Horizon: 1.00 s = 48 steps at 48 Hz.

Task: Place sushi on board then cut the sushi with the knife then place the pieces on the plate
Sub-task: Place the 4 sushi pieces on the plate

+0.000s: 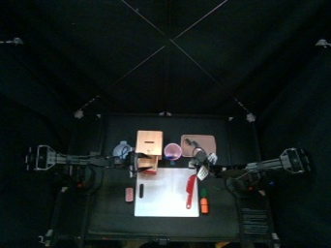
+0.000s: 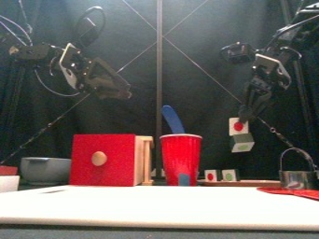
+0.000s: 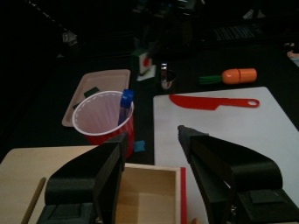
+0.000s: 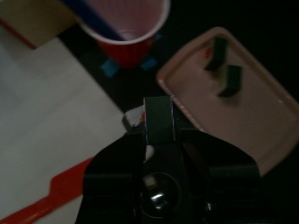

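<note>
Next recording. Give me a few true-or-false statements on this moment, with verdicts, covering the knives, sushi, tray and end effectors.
1. The red knife lies on the white cutting board. True.
2. The blue knife lies flat on the board. False: it stands in the red cup.
3. The right end effector holds a sushi piece up off the table. True.
4. The pink tray is empty. False: two dark sushi blocks already lie on it.
5. The left end effector is shut on the red knife. False: its jaws are open and hold nothing.
</note>
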Tool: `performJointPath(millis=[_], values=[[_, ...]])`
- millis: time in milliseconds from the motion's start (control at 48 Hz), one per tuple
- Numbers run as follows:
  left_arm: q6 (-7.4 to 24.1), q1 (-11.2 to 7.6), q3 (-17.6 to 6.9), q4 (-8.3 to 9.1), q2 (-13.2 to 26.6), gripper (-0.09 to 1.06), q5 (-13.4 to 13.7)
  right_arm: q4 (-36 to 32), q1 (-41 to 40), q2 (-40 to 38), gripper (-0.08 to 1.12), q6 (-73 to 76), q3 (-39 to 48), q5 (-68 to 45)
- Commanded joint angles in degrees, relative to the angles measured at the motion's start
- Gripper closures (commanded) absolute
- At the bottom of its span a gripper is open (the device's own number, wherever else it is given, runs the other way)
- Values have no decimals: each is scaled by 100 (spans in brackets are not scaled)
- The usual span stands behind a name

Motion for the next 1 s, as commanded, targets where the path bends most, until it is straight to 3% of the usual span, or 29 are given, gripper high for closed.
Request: performJointPath(millis=[21, 500, 833, 1000], values=[[0, 26, -62, -9, -26, 11, -44, -149, -431, -352, 45, 18, 193, -53], [0, 26, -70, -9, -9, 11, -44, -185, -2487, 211, 45, 9, 642, -1802], [0, 35, -44, -9, 0, 11, -35, -158, -2733, 589, 45, 18, 554, -2303], [0, 44, -44, 0, 0, 11, -35, -141, -2610, 352, 45, 26, 202, -2215]])
